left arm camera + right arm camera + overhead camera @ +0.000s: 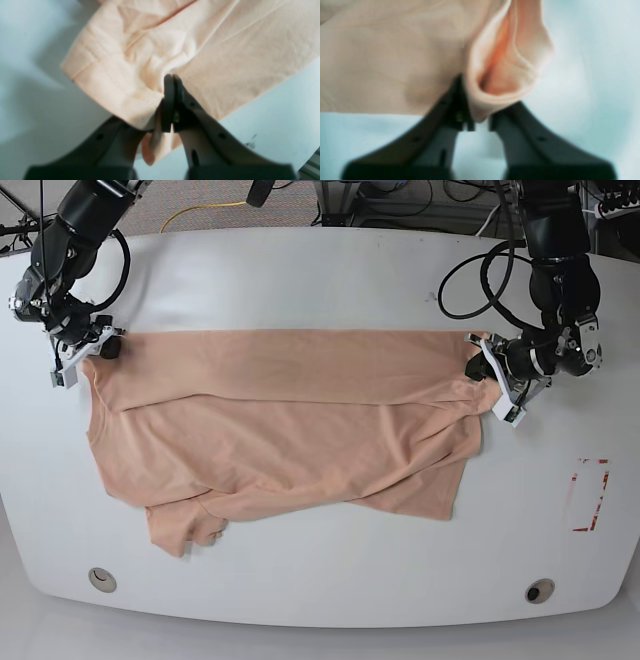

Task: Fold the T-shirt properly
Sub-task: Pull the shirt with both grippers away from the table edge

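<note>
I see the desk (330, 270) carrying the shirt (290, 430), spread wide between both sets of fingers, with its top edge folded over. Left fingers (172, 80) are closed, pinching a bunched shirt corner beside the hem. Right fingers (480, 125): one sits tight against a looped fold of shirt edge; blurry, but it looks clamped on cloth.
</note>
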`<action>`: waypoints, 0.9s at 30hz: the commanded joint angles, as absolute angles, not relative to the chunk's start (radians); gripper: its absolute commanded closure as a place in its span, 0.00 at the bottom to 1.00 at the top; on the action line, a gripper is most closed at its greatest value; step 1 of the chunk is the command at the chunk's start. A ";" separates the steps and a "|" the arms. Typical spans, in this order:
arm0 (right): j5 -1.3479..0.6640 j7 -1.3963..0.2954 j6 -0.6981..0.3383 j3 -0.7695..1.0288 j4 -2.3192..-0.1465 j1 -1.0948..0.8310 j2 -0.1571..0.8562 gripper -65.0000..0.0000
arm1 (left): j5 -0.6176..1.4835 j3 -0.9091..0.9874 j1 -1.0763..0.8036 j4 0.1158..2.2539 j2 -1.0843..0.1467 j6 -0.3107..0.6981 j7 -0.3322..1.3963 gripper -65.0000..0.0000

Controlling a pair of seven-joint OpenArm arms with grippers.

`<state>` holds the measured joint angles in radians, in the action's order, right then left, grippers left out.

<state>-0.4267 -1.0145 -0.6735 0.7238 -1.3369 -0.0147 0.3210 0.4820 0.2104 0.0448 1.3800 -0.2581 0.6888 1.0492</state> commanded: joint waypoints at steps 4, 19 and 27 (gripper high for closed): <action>-0.443 -1.030 -0.674 0.725 -1.356 -0.035 0.325 1.00 | 0.453 0.213 0.044 1.389 -0.295 0.688 1.092 1.00; -0.443 -1.127 -0.674 0.733 -1.705 -0.280 0.179 1.00 | 0.456 0.275 -0.137 1.563 -0.438 0.691 1.133 1.00; -0.443 -1.133 -0.674 0.733 -1.827 -0.417 0.104 1.00 | 0.449 0.400 -0.249 1.627 -0.461 0.698 1.194 1.00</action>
